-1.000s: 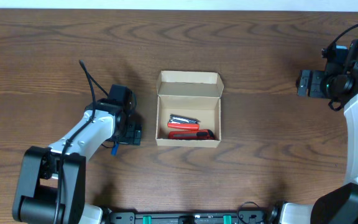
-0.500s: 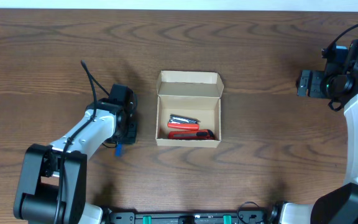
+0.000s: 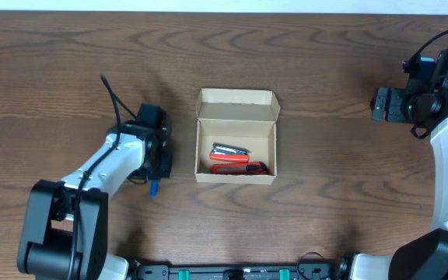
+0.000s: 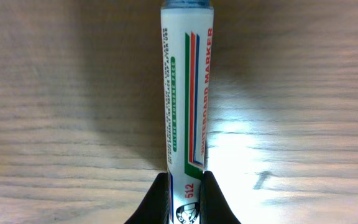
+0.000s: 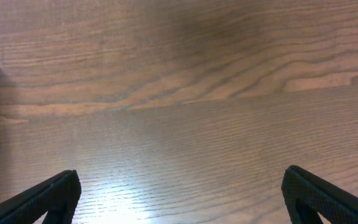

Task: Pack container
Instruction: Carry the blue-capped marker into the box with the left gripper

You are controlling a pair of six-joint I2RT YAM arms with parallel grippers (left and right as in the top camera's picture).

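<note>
Here, close up in the left wrist view, my left hand (image 4: pixel 187 202) is pinching a whiteboard marker (image 4: pixel 187 93) by its lower end, the two fingertips (image 4: pixel 215 200) pressing in on either side of the white barrel. The barrel is running straight away from me over the desk (image 4: pixel 303 93), its printing readable and a blue end showing at the top; I cannot tell whether it is touching the wood. From overhead the hand is hiding all of the marker but a blue tip. That view is showing my left arm reaching forward, bent at the elbow, with the hand pointing down. Just to its right the container (image 3: pixel 236 111) is sitting mid-desk, flap standing open at the far side, with a grey tool (image 3: pixel 229 148) and a red tool (image 3: pixel 238 166) lying inside. Farther off, near the desk's right edge, my right hand (image 3: pixel 377 103) is pointing left, fingers spread wide around nothing.
</note>
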